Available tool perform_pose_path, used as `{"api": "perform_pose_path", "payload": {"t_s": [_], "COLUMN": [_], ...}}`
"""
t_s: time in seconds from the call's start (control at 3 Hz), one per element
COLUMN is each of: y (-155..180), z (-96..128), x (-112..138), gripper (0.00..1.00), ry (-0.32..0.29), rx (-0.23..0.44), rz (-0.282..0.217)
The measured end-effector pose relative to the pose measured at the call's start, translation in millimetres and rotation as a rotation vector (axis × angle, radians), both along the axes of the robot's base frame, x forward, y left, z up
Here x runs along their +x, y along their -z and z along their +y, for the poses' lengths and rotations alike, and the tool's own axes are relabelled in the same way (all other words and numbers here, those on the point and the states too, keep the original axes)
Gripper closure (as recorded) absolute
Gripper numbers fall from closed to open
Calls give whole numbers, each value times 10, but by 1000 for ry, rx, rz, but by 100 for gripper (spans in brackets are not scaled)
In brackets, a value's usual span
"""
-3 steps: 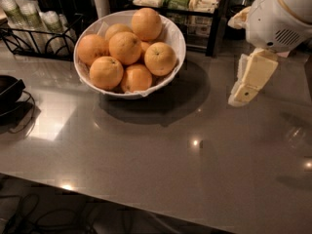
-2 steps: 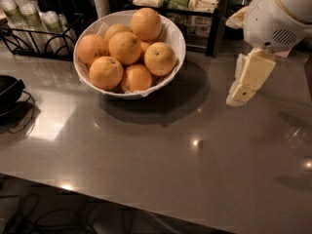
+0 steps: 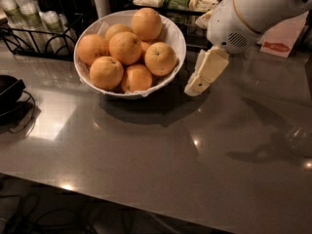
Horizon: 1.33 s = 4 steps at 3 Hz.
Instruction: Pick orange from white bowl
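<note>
1. Camera view shows that the cream-coloured gripper point(image 3: 196, 86) on the white robot arm point(image 3: 253, 13) has slid over from well to the right of the wide round white bowl point(image 3: 171, 30). Now it hangs just beside the bowl's right rim, well above the shiny grey counter point(image 3: 146, 150).
2. I think this means the reach is nearly done, but the gripper must first move over the rim to get at the fruit.
3. The gripper is spread open. It holds nothing.
4. The round glossy orange point(image 3: 160, 58) closest to the gripper sits in the bowl, on its right side.
5. Count: one bowl, one gripper, and seven oranges plain to see, plus a sliver of an eighth peeking between them. One black pan point(image 3: 7, 89) lies far left of the bowl.
</note>
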<state>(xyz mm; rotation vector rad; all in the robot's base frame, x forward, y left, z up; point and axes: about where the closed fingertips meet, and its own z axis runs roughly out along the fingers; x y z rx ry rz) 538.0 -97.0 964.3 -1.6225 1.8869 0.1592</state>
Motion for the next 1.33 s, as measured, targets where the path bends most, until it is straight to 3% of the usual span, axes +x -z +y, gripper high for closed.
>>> {"api": "perform_pose_path", "payload": {"t_s": [0.33,0.67,1.0,1.33], "y": [40,40,76,58], "z": [303,304,374,435], "x": [240,240,381,505], "gripper": [0,0,0,9], "ry": [-29,-29,-11,-3], "rx": [70,70,119,146], "rz": [-12,-12,-15,-25]}}
